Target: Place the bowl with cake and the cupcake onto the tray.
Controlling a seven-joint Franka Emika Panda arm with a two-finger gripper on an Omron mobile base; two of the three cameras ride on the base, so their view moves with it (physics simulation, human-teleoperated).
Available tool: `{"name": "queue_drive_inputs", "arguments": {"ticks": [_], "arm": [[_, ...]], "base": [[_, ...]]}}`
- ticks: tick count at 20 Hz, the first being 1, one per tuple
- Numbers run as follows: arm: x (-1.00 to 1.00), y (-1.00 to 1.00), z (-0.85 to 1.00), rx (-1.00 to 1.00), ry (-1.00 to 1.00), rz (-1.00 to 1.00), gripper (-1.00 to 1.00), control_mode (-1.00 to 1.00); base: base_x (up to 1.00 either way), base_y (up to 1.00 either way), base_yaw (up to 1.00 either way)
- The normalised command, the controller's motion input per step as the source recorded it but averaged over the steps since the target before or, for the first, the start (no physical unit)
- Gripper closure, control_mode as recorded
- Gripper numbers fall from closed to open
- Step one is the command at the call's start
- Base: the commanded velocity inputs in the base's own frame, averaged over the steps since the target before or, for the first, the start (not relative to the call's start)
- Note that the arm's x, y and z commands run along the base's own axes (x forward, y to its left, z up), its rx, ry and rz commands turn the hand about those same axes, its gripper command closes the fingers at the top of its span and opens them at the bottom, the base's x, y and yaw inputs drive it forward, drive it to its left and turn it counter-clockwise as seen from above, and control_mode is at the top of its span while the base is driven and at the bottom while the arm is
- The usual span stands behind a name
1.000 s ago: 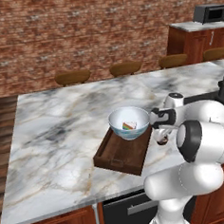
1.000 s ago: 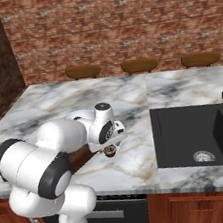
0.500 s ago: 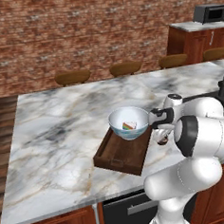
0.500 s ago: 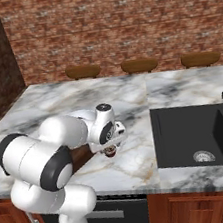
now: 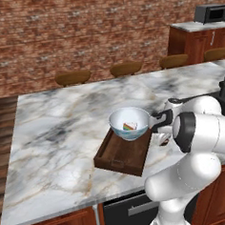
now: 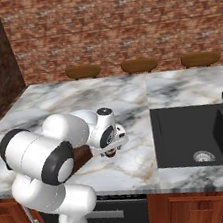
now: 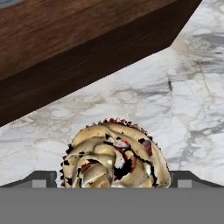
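Gripper point(image 7: 114, 177) spread wide and lowered over the cupcake point(image 7: 114, 155), with one dark fingertip on each side of it in the hand view and neither visibly pressing the frosting. That cupcake sits on the marble counter point(image 5: 59, 137), just beside the right-hand wall of the tray point(image 5: 125, 154); in the hand view the tray's dark wooden side runs across the top of the picture, close behind the cupcake but apart from it. From the left base view the bowl with cake point(image 5: 129, 123) already rests on the far end of the tray, the rainbow wedge lying inside it, so that half of the job looks done. In the right base view the gripper point(image 6: 111, 151) hangs low over the counter, left of the black sink point(image 6: 198, 138), with a dark speck that is probably the cupcake under it.

The step in hand appears to be the grasp on the cupcake. Next the fingers need to close gently around its dark base rather than the soft swirl on top, then lift it high enough to clear the tray's raised side and carry it left onto the bare near part of the tray. The cupcake is small and could tip or slip if pinched off-centre.
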Motion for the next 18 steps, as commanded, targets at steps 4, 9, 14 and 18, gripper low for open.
{"name": "queue_drive_inputs", "arguments": {"ticks": [4, 9, 14, 18], "arm": [[0.0, 0.0, 0.0, 0.0, 0.0, 0.0, 1.0, -1.0], [0.0, 0.0, 0.0, 0.0, 0.0, 0.0, 1.0, -1.0], [-0.05, 0.0, 0.1, 0.0, 0.0, -0.02, 1.0, -1.0], [-0.18, 0.0, 0.45, 0.0, -0.02, -0.15, 1.0, -1.0]], "base": [[0.0, 0.0, 0.0], [0.0, 0.0, 0.0], [0.0, 0.0, 0.0], [0.0, 0.0, 0.0]]}}
